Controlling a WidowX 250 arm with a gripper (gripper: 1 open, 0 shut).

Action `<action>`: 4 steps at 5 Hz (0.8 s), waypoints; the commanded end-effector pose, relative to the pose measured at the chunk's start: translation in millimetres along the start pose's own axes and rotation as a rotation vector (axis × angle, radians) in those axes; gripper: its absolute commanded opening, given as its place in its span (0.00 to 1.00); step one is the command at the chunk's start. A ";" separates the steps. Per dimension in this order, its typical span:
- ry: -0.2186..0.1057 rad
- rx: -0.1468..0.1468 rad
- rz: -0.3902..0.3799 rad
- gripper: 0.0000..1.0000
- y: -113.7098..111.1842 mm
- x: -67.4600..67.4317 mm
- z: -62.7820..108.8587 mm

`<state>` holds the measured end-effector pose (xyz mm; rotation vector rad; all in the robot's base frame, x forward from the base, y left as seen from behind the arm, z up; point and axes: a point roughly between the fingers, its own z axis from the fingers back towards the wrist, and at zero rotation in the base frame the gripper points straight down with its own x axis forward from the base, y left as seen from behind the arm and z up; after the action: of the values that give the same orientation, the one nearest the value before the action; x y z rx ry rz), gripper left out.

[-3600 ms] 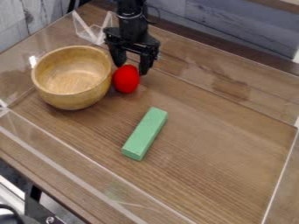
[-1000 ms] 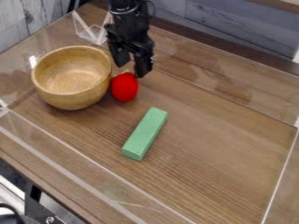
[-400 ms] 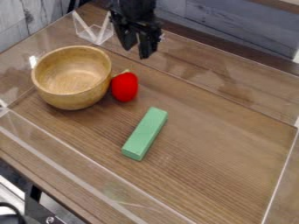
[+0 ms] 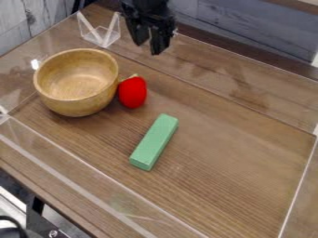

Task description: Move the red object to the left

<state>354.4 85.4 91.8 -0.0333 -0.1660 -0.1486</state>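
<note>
- Strawberry, toy, red: one, lying on the table left of centre, immediately right of the bowl; I cannot tell whether the two touch.
- Bowl, round, wooden (image 4: 74, 84): one, upright, on the left side.
- Block, rectangular, green (image 4: 154, 142): one, lying flat, nearer than the strawberry and to its right, set at a slant.
- Gripper, dark (image 4: 148, 39): one, at the far side, beyond the strawberry and apart from it. I see no hold on the fruit; how far open the fingers stand I cannot tell.
- Table, brown wood (image 4: 236, 121): one, beneath all the pieces.
</note>
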 end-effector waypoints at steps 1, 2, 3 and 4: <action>-0.044 0.036 0.009 0.00 10.4 18.6 12.5; -0.022 0.028 0.005 0.00 -2.9 15.6 3.0; -0.001 0.019 0.000 0.00 -16.3 11.2 -3.9; 0.016 0.007 -0.043 0.00 -33.0 10.3 -17.0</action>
<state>357.2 48.9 64.0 -0.0375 -0.1080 -0.1867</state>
